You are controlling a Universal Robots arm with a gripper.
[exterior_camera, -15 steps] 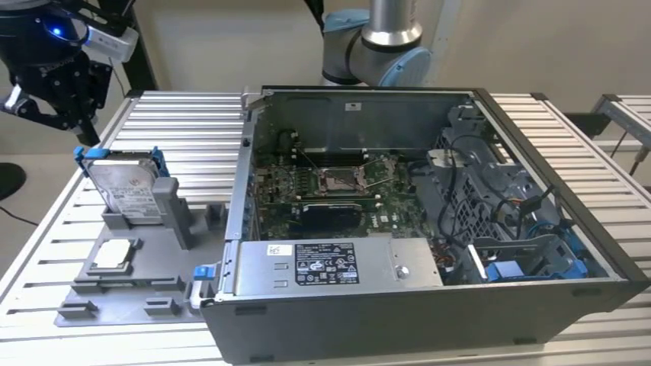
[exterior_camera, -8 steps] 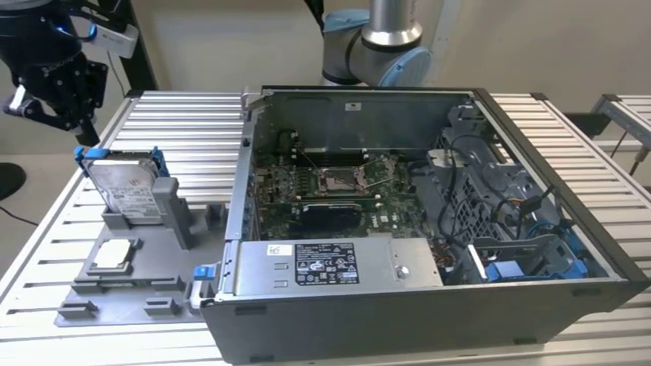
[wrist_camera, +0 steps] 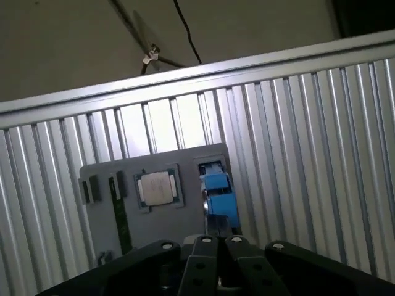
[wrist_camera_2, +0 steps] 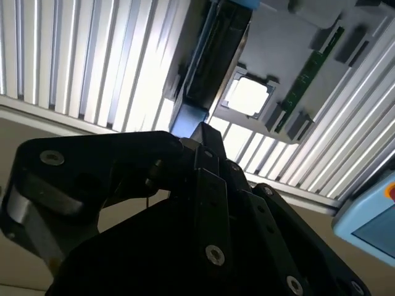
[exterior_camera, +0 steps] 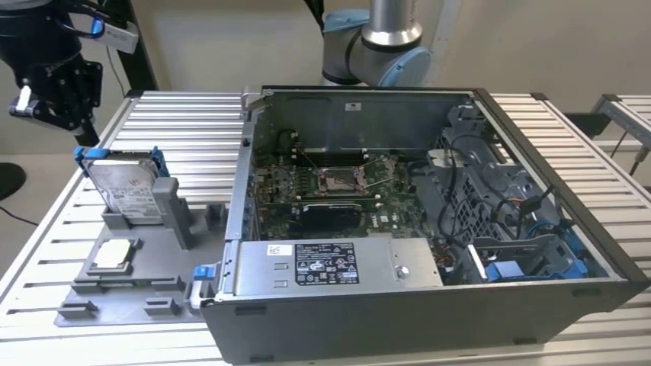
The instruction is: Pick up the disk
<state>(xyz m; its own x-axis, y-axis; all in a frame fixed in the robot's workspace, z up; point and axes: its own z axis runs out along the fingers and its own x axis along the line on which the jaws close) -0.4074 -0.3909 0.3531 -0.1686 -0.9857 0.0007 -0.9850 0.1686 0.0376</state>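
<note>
Black gripper (wrist_camera: 217,243) is hanging high over the far corner of the ribbed aluminium table (exterior_camera: 183,122), at the exterior view's left. Its jaws are sitting clenched together on nothing.

The disk (exterior_camera: 126,183), a flat silver-grey metal drive with a white label and a blue plastic bracket, is standing on edge in a grey upright holder (exterior_camera: 171,204). The holder is rising from the flat grey fixture plate (exterior_camera: 122,293), below the tool and well apart from it. In the first wrist view the disk is showing edge-on as a blue strip (bracket top toward the camera).

Step in hand, as I am reading it: the approach. Doing it well is likely meaning:
- spreading the jaws before going down
- squaring them across the drive's two broad faces
- closing on the upper part that is standing proud of the holder, not on the thin blue tabs

Edges and room:
- The small square silver chip (exterior_camera: 112,254) is lying on the same plate, nearer the camera than the disk.
- The side wall of the open grey computer case (exterior_camera: 407,320) is rising near the holder, on the exterior view's right.
- The table edge is running close on the exterior view's left.
- The space straight above the disk is looking open, so a vertical path is seeming safest.
</note>
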